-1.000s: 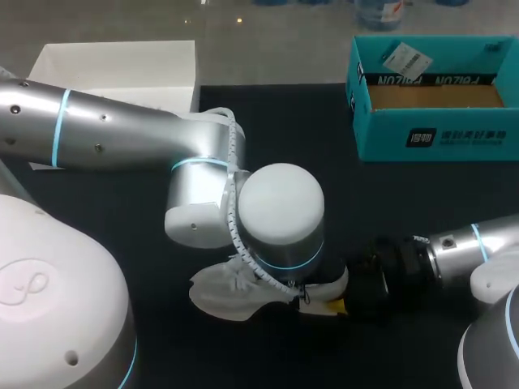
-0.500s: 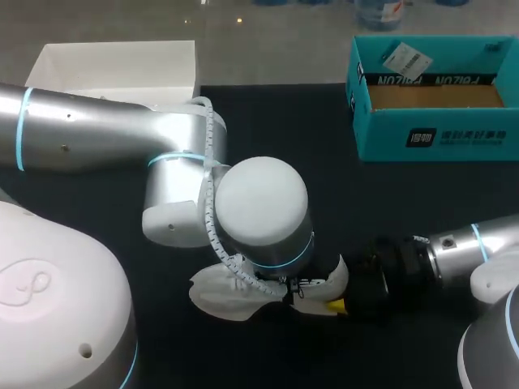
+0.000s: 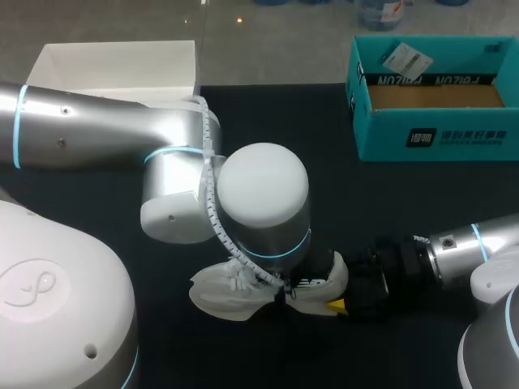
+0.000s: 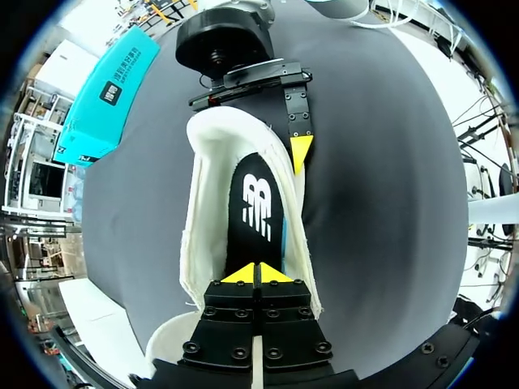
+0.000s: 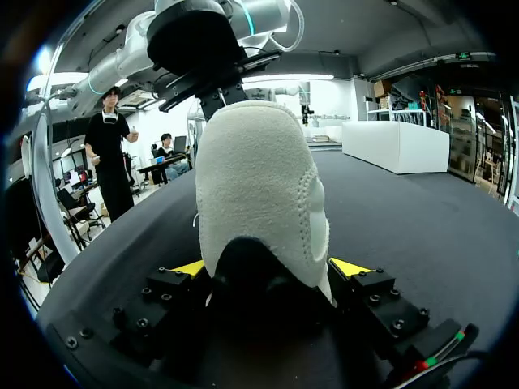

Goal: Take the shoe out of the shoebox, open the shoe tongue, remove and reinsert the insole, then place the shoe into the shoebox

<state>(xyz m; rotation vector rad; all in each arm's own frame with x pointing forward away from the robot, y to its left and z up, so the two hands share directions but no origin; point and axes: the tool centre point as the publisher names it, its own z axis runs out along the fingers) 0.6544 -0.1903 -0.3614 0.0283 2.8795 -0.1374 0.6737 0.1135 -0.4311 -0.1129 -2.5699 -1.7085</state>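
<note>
The white shoe [image 3: 223, 296] lies on the black table near the front, toe to the left, partly hidden under my left arm [image 3: 259, 203]. In the left wrist view my left gripper [image 4: 258, 274] is shut, its yellow tips together just over the black insole [image 4: 258, 211] inside the shoe [image 4: 207, 203]. From the right, my right gripper [image 3: 345, 292] holds the heel. Its own view shows the heel [image 5: 259, 186] filling the space between the right gripper's [image 5: 269, 271] wide-set fingers, which press on both sides.
The teal shoebox [image 3: 430, 138] stands open at the back right with a paper tag inside. A white box lid [image 3: 113, 65] sits at the back left edge. Bare black table lies between them and the shoe.
My left arm has shifted left, toward the shoe's toe, and the shoe's heel collar has lifted slightly. The right arm has kept its place on the heel.
</note>
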